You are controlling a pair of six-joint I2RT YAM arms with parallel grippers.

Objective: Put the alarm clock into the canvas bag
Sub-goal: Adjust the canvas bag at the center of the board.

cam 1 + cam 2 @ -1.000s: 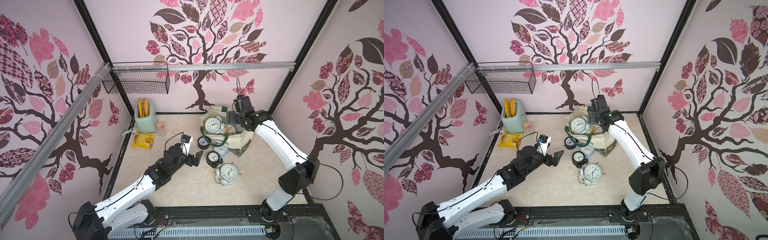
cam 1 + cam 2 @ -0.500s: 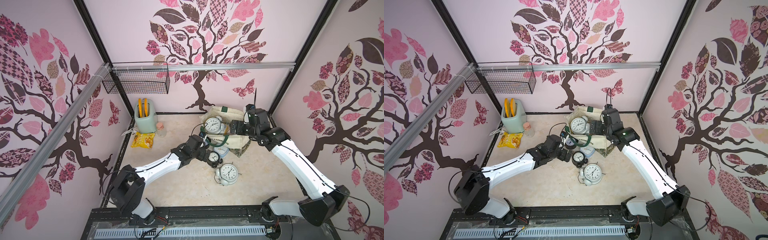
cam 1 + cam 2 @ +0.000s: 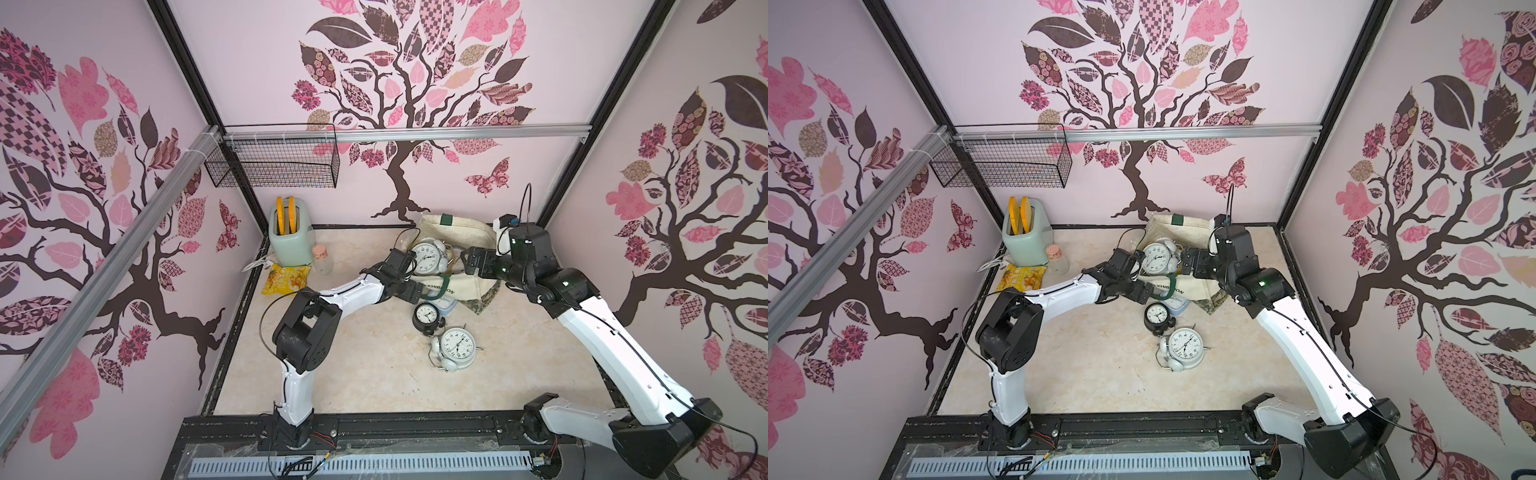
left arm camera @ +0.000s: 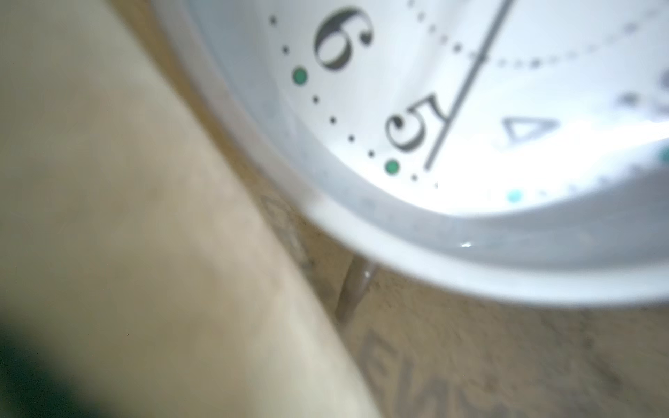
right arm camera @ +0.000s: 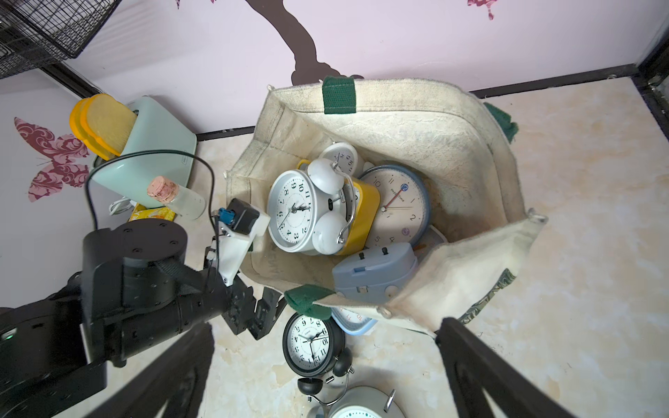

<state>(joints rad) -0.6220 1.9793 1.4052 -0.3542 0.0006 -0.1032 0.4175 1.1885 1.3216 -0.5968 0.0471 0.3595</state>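
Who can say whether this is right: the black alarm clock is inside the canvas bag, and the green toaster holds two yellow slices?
Wrong in one respect. The black alarm clock is on the table, outside the canvas bag, near its opening; the right wrist view shows it. The green toaster does hold two yellow slices.

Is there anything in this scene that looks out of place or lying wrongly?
Yes. A white twin-bell alarm clock lies face up on the table instead of standing, and a pale blue clock pokes out from under the canvas bag. Inside the bag, several clocks lie heaped at mixed angles.
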